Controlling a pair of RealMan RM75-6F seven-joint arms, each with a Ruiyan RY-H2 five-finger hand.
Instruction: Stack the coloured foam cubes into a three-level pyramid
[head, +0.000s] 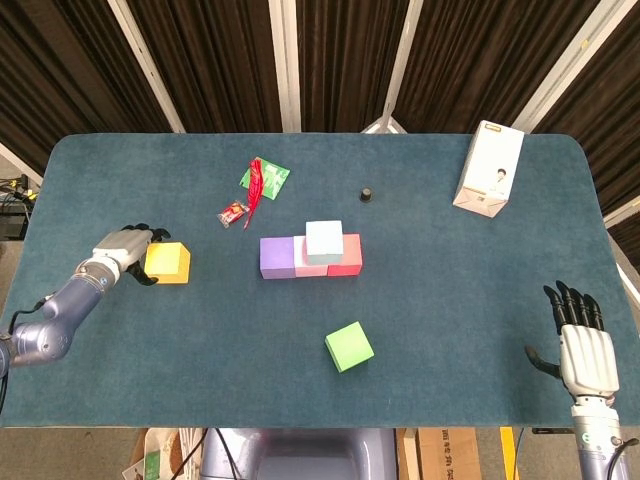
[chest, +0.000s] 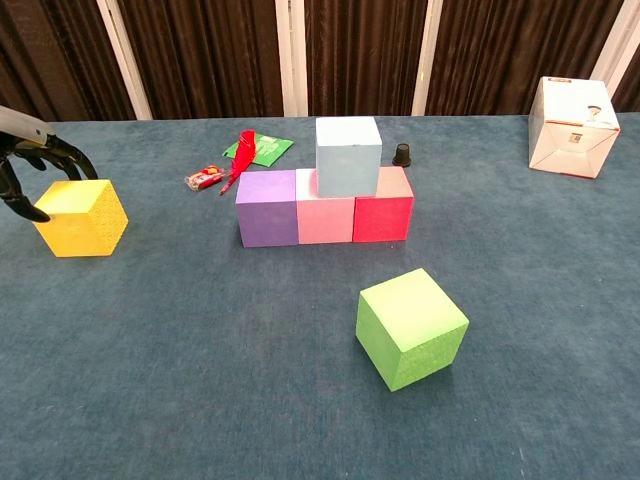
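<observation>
Head view shows the blue table (head: 450, 300) with the white carton (head: 489, 168) far across from the left hand (head: 124, 248), well beyond the stack. The carton carries a small printed picture and some marks, too small to read; no brand is legible anywhere.

The pyramid is partly built. Its base row is finished: purple cube (head: 276, 257), pink cube (head: 309, 265) and red cube (head: 345, 256) touch side by side, well to the inner side of the left hand. One pale blue cube (head: 323, 241) sits on the second level, over the pink and red. By my reading, one more second-level cube and the top cube are left to place.

The green cube (head: 349, 346) lies loose, nearer the robot than the stack and far from both hands. The yellow cube (head: 167, 262) stands just beside the left hand, whose fingers curl around its outer edge; whether they actually grip it I cannot tell. The right hand (head: 583, 343) rests unclenched and empty, fingers spread, at the near edge.

Smaller still, a green packet (head: 272, 173), red wrapper (head: 233, 212) and black cap (head: 367, 193) lie beyond the stack.
</observation>
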